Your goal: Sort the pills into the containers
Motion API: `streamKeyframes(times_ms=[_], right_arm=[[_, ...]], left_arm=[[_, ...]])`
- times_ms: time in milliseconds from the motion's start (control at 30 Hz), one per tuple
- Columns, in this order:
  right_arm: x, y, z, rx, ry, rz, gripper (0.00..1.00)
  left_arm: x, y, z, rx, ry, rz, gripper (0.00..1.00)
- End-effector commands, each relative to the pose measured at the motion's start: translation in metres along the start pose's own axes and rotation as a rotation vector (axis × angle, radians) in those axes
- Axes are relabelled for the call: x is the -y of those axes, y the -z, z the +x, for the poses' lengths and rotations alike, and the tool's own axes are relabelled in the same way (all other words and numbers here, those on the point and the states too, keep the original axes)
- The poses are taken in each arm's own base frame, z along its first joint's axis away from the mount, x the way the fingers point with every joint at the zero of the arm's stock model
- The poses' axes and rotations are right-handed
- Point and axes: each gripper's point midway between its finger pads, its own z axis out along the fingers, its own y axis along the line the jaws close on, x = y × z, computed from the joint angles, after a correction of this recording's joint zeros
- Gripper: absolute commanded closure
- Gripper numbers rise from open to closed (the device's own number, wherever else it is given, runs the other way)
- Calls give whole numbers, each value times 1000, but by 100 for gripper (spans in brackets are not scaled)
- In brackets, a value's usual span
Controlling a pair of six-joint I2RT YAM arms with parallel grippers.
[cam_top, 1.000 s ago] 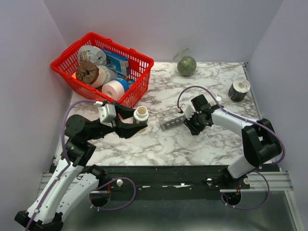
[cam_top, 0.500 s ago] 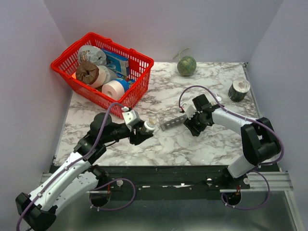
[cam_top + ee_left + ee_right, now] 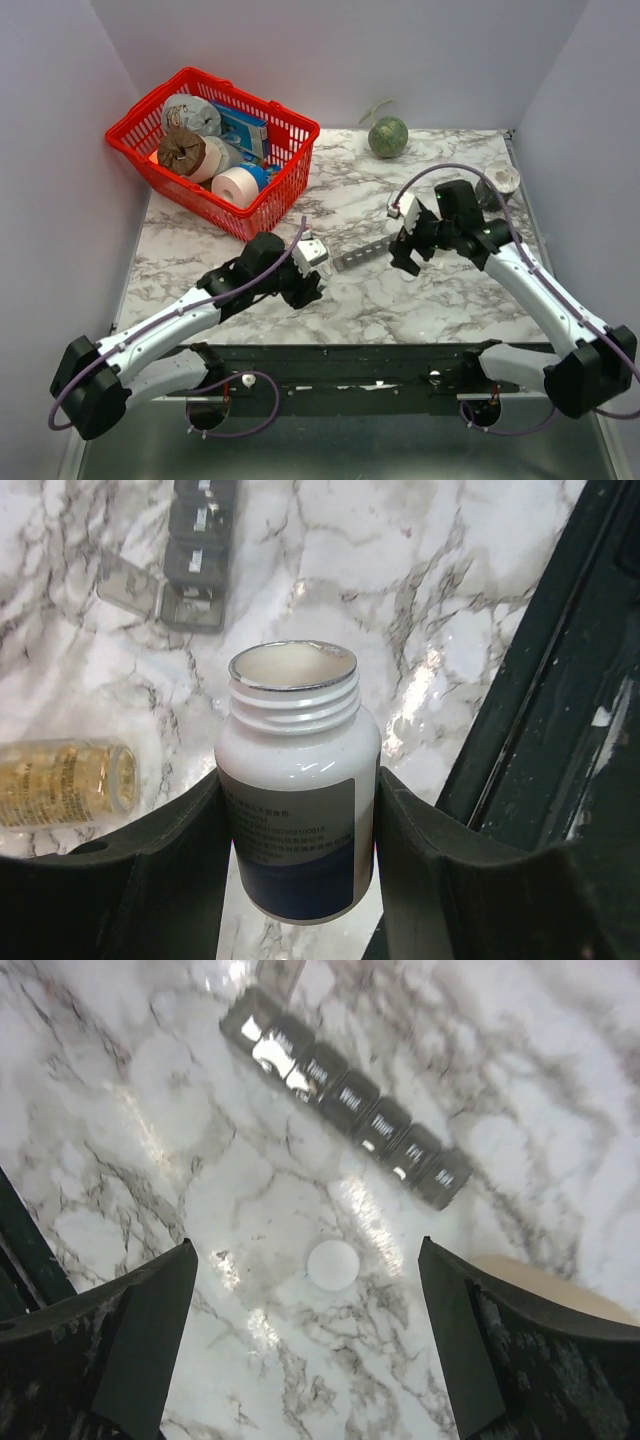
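Bright, even light from overhead fills the top view: the marble table (image 3: 420, 290) reads crisp, with short, soft shadows under both arms and along the front of the red basket (image 3: 190, 195). In the left wrist view the white bottle (image 3: 298, 770) is sharp, with a highlight on its shoulder and glare streaking the marble beside it. The right wrist view shows white glare patches on the tabletop and on the lids of the containers (image 3: 345, 1100), while the fingers (image 3: 130, 1340) at the bottom corners are dark and slightly soft

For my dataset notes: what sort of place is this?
Probably a robot test cell: plain lilac walls around a marble-patterned tabletop, two white robot arms bolted at its edge, a red plastic basket.
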Motion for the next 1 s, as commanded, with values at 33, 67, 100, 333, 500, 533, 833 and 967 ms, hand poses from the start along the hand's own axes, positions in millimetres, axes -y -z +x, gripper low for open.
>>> streamKeyframes(times_ms=[33,67,100,333,500,533,833,967], right_arm=[[-3,24,-54,217,-4,-67,0],[-7,25,-57,238,-19,-109,0],[-12,27,-57,253,-40,-159,0],[26,80,-74,444,-156,17,1],[63,106,-69,493,-306,253,1],[70,108,-63,486,-332,277,1],[69,107,-53,479,-369,272,1],[68,107,-50,476,-385,273,1]], left_arm=[[-18,-17,14,-93,-48,-50,100],[-21,-19,16,-107,-75,-50,100],[-23,-21,19,-126,-90,-52,100],[-37,-44,26,-204,-166,-43,100],[-44,-56,29,-254,-180,-37,100],[-47,-61,28,-269,-191,-37,100],[-61,-75,35,-419,-190,-34,100],[-65,-76,43,-495,-178,-35,100]])
